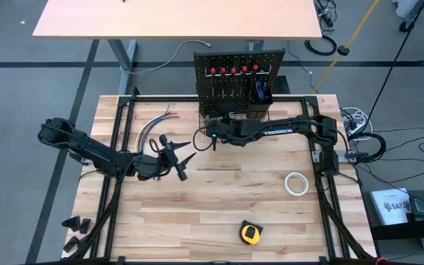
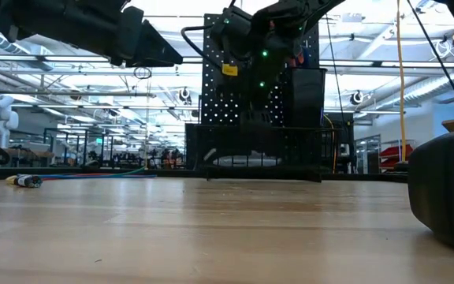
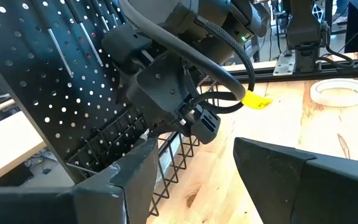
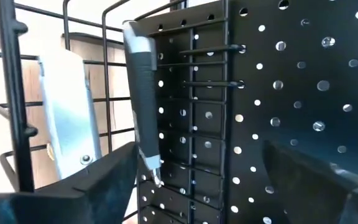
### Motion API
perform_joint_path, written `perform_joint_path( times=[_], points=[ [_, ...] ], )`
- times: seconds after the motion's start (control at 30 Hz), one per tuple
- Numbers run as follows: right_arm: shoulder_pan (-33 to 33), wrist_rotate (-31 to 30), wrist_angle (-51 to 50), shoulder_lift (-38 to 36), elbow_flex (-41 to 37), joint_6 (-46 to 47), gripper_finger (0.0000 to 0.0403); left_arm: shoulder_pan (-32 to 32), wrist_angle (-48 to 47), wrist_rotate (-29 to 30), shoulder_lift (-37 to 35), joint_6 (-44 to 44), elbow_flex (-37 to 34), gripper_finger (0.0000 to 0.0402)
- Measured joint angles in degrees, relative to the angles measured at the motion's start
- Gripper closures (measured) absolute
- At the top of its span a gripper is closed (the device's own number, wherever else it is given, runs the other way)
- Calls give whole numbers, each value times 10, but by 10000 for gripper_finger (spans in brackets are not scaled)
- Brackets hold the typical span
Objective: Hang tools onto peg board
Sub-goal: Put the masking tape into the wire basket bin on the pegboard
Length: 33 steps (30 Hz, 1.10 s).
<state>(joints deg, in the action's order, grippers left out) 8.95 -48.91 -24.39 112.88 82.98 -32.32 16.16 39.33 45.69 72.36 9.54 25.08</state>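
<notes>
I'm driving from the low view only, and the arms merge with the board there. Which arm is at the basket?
Observer: The right arm. Its end effector is at the basket's end nearer the left arm, in front of the peg board.
Operator: Holding anything?
Observer: No, its fingers are spread with nothing between them. A grey-blue knife shows behind the basket's wires.
Operator: Which tools lie on the table?
Observer: A white tape roll and a yellow tape measure, both away from the board.
</notes>
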Motion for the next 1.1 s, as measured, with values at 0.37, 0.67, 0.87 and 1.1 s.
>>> perform_joint_path(
  times=[0.37,0.67,0.87,1.1],
  points=[
    [-41,-92,-6,-15,-1,-14,67,0,-11,-2,0,-1,0,185],
    [-108,-75,-52,-79,-1,103,67,0,-9,-22,0,-2,0,185],
    [-151,127,-182,-133,-1,387,67,0,-9,-91,0,-2,0,185],
    [-194,401,-318,-158,-1,627,67,0,-8,-151,0,-5,0,185]
  ],
)
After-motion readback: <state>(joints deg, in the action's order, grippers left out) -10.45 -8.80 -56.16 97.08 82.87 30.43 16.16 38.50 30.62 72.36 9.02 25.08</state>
